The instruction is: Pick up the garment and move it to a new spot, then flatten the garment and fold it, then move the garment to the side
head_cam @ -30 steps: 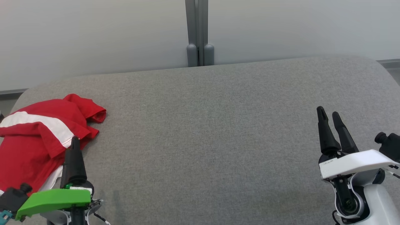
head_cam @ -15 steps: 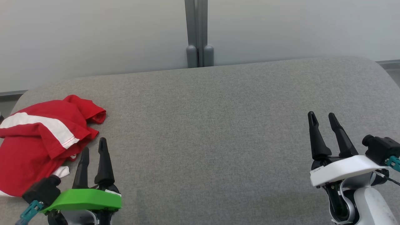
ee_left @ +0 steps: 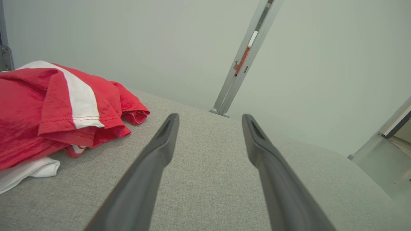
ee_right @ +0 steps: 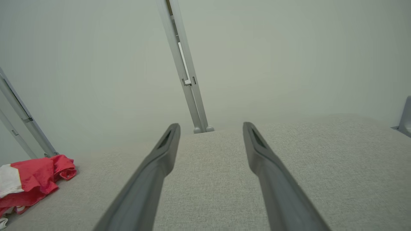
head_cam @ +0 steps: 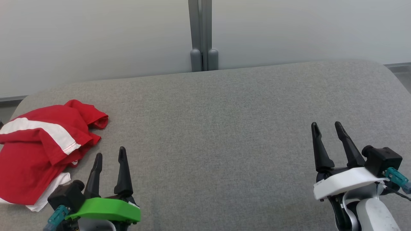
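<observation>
Before me lay a grey fabric-covered worktop with rounded far corners. Behind its far edge stood pale, evenly lit wall panels, joined at a grey metal post whose two rounded feet stood just behind the middle of that edge.

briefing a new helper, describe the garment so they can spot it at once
Start from the wide grey table. At its left edge, just left of the open left gripper, lies the garment. It is a crumpled red heap with a white stripe, bright against the plain grey.
</observation>
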Controlling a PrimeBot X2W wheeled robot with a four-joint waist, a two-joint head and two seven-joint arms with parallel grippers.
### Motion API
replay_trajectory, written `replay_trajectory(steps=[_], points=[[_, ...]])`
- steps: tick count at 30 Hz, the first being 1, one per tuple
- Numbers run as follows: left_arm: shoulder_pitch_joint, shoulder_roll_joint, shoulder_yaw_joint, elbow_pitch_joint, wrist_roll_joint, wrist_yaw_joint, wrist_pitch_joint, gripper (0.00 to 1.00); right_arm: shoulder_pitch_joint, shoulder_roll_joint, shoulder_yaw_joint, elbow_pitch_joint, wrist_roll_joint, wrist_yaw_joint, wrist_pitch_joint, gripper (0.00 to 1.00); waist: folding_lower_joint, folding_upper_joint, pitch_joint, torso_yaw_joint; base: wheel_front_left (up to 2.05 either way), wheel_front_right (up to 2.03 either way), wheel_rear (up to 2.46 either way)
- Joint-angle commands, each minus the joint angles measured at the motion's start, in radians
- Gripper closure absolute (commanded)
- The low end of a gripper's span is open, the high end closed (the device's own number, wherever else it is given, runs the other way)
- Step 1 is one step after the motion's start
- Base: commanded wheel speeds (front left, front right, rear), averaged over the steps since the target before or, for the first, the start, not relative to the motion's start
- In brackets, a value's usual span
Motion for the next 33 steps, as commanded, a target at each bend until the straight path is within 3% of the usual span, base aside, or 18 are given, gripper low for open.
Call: replay_trajectory(steps=[1,33], points=[[0.005,0.008,-0.006,-0.007,0.029,0.007,-0.009,0.00,0.005,0.000,-0.003,-0.003,-0.031,0.002,-0.010,0.00,0.0000,0.0000,-0.001,-0.001,0.00,0.00,0.00],[0.034,0.010,-0.070,0.042,0.322,0.051,-0.078,0.00,0.030,0.016,0.040,-0.011,-0.258,0.002,-0.078,0.00,0.0000,0.0000,-0.006,-0.006,0.00,0.00,0.00]])
